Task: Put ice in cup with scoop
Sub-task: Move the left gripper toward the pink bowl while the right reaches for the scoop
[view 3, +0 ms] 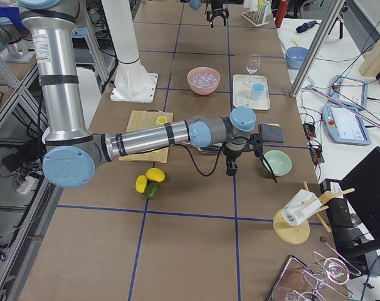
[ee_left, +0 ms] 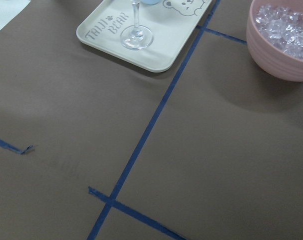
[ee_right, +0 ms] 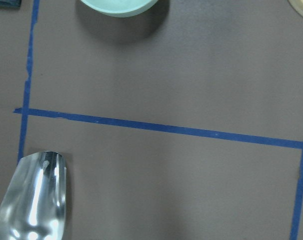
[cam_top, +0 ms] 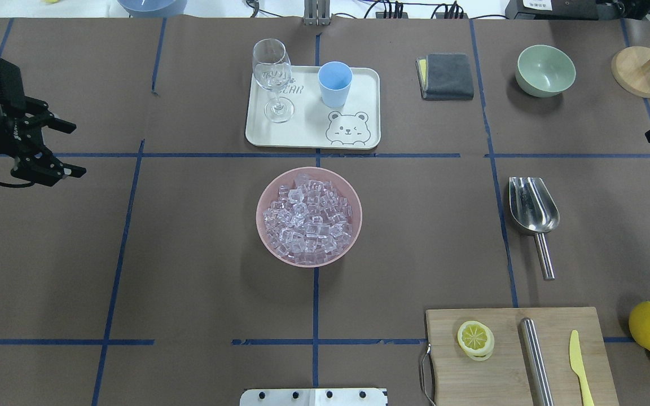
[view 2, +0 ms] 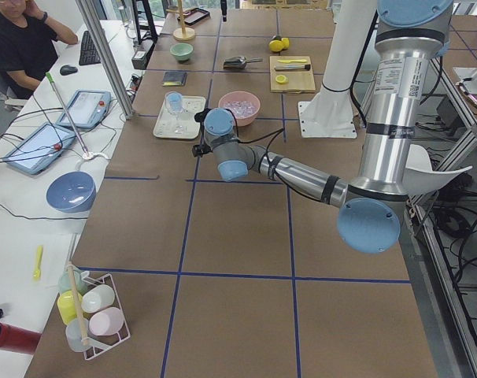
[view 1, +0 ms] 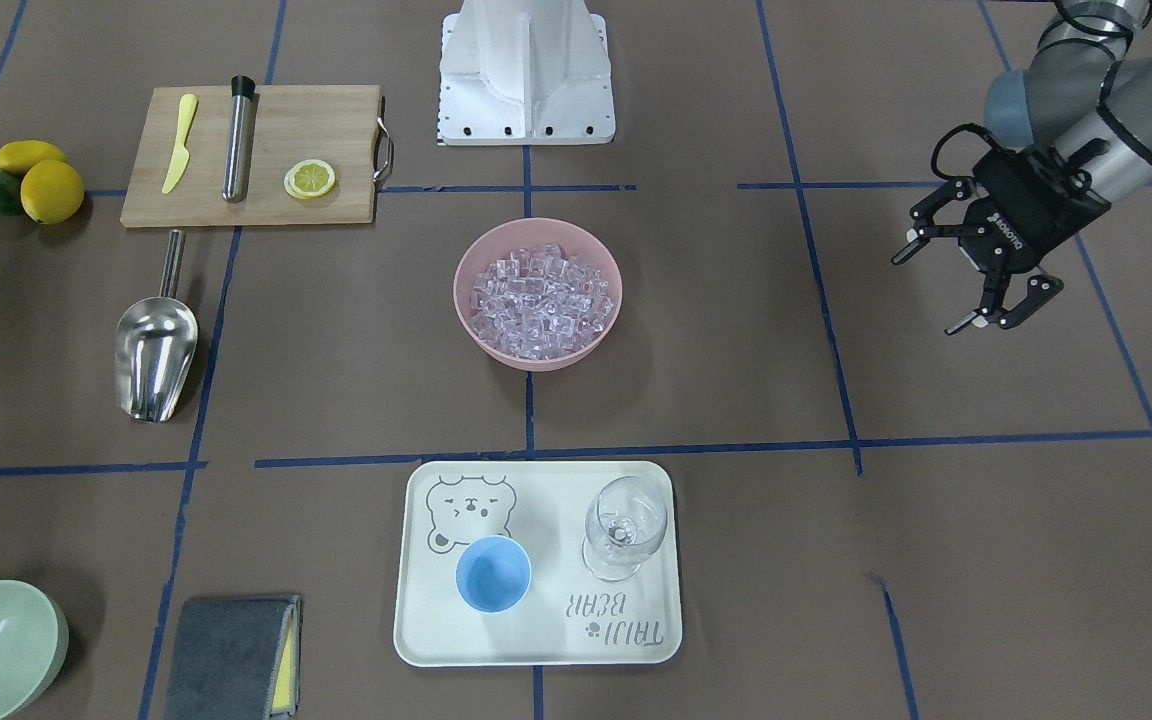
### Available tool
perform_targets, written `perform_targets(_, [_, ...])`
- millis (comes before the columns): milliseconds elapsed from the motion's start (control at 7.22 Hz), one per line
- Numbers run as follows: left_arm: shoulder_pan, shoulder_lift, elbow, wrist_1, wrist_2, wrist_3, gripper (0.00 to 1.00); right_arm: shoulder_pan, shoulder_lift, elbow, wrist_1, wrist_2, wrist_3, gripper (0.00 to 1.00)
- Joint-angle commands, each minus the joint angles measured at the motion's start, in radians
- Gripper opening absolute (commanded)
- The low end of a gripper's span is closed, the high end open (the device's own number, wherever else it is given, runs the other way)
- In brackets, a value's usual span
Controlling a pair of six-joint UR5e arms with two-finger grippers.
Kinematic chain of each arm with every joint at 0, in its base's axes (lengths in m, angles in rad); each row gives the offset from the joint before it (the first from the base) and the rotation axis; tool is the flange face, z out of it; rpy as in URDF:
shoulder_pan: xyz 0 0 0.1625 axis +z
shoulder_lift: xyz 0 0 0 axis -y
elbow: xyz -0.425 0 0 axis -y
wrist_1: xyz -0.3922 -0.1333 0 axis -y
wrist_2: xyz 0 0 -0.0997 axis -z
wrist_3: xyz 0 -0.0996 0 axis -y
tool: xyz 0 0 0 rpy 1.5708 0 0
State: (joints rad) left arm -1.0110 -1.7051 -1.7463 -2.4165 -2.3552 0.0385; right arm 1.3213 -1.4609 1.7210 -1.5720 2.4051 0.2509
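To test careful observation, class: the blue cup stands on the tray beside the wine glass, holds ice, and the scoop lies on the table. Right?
No: the cup is empty, as the exterior front-facing view shows; the ice is in the pink bowl. The tray, wine glass and scoop are as stated.

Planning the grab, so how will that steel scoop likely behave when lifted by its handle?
The scoop looks like polished steel: probably stiff, but slippery in the jaws. Its round handle is thin and the trough far bigger, so it may tip trough-down.
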Motion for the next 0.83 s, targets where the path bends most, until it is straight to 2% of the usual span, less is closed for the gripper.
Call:
perform_targets(0, [0.104,-0.118,0.045,0.0,0.078,0.004,1.0,-0.1,0.002,0.093,0.018,-0.017,0.246,1.0])
perform_targets(138, [0.165,-0.157,0.048,0.0,0.218,0.003,1.0,-0.182,0.002,0.16,0.062,-0.047,0.486,1.0])
perform_targets(277, [0.204,-0.162,0.042,-0.001,0.279,-0.008,1.0,-0.257,0.004,0.205,0.094,-0.07,0.639,1.0])
perform_targets(554, [0.253,-0.198,0.054,-0.006,0.281,-0.049,1.0,-0.336,-0.013,0.236,0.098,-0.098,0.753,1.0])
perform_targets(692, [0.264,-0.214,0.054,-0.003,0.283,-0.051,1.0,-0.374,-0.059,0.235,0.186,-0.107,0.837,1.0])
